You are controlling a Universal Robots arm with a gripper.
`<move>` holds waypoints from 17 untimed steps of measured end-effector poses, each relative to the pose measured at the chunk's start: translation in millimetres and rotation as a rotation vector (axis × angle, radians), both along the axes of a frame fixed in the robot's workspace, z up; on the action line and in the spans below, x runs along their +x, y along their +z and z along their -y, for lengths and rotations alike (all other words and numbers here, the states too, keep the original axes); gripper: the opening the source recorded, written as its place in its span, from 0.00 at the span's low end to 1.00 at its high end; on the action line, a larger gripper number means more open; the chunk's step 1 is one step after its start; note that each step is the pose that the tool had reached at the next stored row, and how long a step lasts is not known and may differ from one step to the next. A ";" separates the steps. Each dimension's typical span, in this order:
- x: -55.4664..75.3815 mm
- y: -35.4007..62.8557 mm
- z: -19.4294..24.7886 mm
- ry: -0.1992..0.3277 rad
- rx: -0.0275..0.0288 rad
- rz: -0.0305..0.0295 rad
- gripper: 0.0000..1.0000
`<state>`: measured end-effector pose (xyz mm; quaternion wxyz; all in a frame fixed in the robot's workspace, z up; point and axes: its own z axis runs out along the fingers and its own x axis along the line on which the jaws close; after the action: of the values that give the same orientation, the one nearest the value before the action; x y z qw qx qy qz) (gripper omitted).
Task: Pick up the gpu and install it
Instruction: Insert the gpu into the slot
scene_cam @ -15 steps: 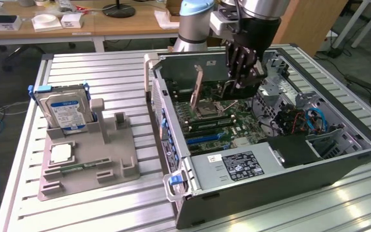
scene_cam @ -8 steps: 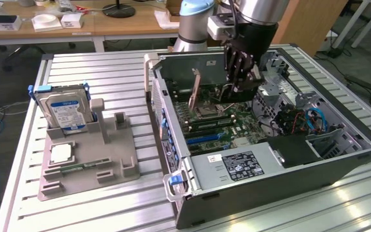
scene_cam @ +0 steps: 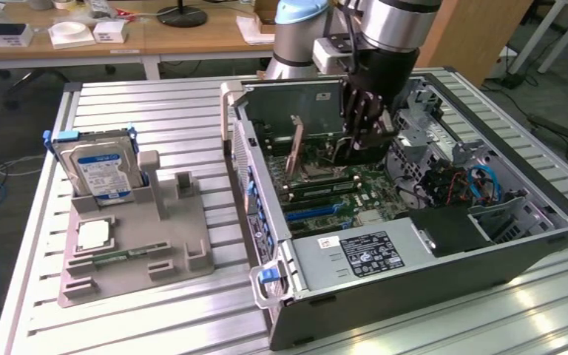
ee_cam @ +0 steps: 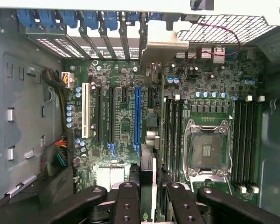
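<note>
Open PC case (scene_cam: 521,251): gpu (ee_cam: 148,140) edge-on btwn jaws (ee_cam: 148,196), clamped, above mobo.

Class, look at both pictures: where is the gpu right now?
The gpu stands on edge inside the open computer case, over the motherboard, held in the gripper toward the case's rear wall.

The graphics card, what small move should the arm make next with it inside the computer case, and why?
Probably ease the graphics card straight down a little. The fingers grip it edge-on above the motherboard, its metal bracket near the rear slot openings, and it looks lined up beside the blue slot but not seated.
</note>
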<state>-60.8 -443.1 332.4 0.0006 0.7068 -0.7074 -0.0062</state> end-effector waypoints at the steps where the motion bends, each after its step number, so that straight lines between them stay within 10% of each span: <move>1: -0.3 -1.6 0.2 0.000 0.0000 0.0000 0.27; 17: -14.3 -19.6 2.0 0.007 -0.0001 0.0027 0.27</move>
<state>-75.1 -445.2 312.8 -0.0003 0.7092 -0.7050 -0.0052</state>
